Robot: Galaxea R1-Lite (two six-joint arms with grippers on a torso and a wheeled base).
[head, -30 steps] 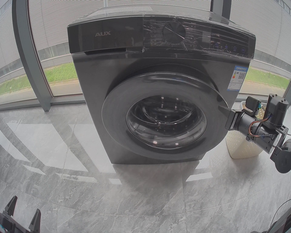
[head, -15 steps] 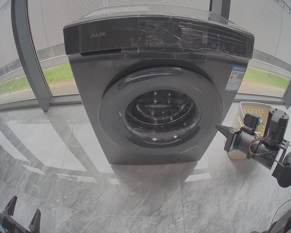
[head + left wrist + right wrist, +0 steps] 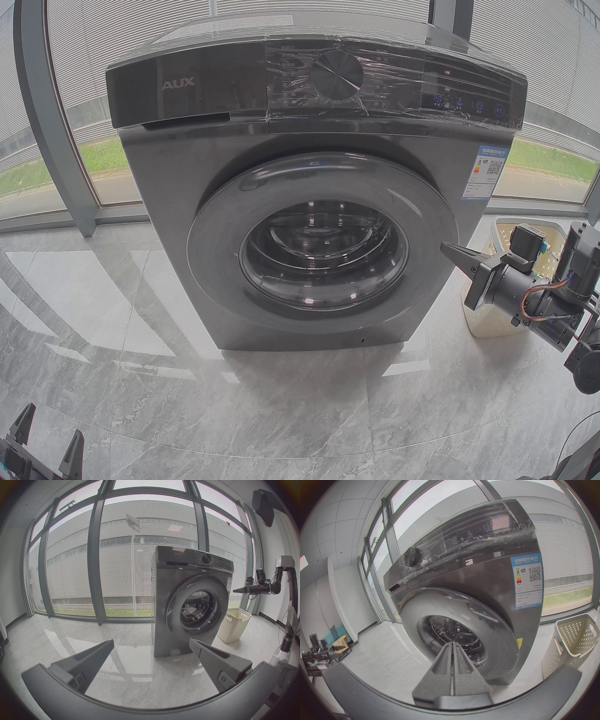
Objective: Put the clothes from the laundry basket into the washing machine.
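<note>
Right hand (image 3: 446,247), fingers pressed together, hovers just beside the closed door (image 3: 322,250) of the washing machine (image 3: 169,169). The laundry basket (image 3: 494,322) stands on the floor beneath its arm. Left hand (image 3: 49,431), fingers apart, hangs well apart.

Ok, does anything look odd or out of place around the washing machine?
Two things. Crinkled clear plastic film covers the control panel of the grey washing machine. And the cream perforated plastic laundry basket beside it shows no clothes inside, as far as its interior is visible. Nothing is spilled or damaged.
</note>
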